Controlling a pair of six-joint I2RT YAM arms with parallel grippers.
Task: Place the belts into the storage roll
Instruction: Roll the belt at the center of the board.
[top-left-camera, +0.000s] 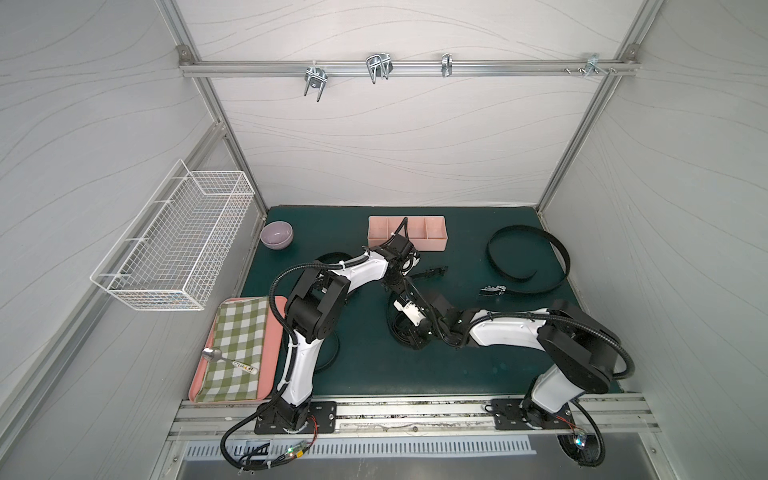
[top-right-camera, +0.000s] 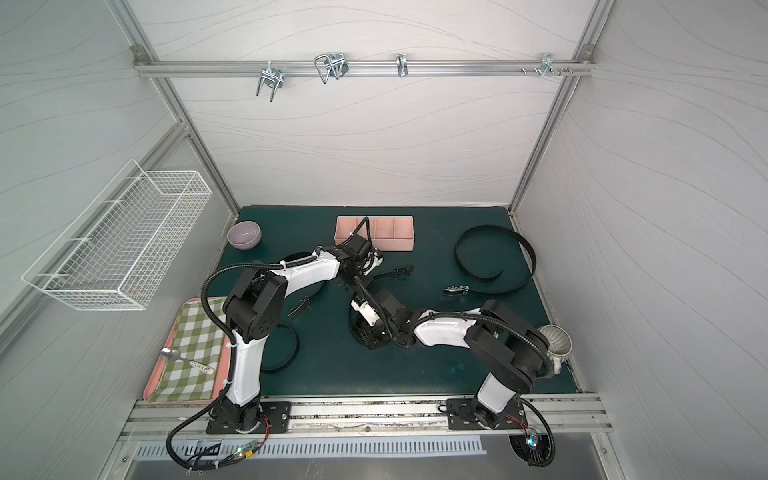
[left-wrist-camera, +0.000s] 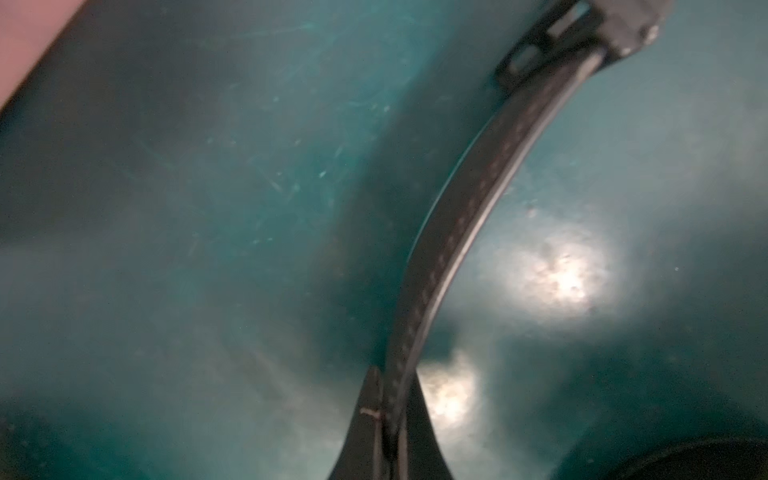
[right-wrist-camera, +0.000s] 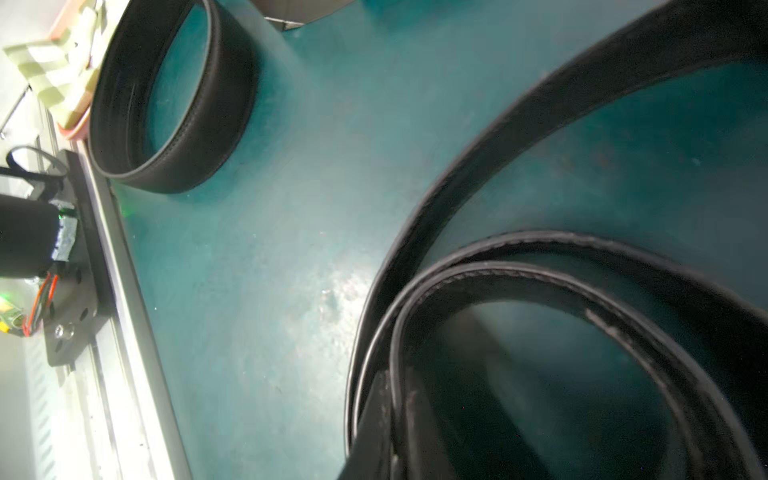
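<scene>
Belts awaiting storage. All three black straps lie on the green mat. The pink tray at the far edge holds none in the compartments we can see, though the left arm's cable hides part of one. We read the middle belt as half rolled. The left gripper is pinched flat on its strap, a little way from the buckle, presumably to hold the free end taut. The right gripper is clamped across the overlapping turns of the coil, presumably so that the turns cannot spring apart. We take both grips to serve one end: a coil small enough for a narrow compartment. The loose belt lies well apart in a wide open curve, and the third belt curls near the left arm's base; neither is touched.
</scene>
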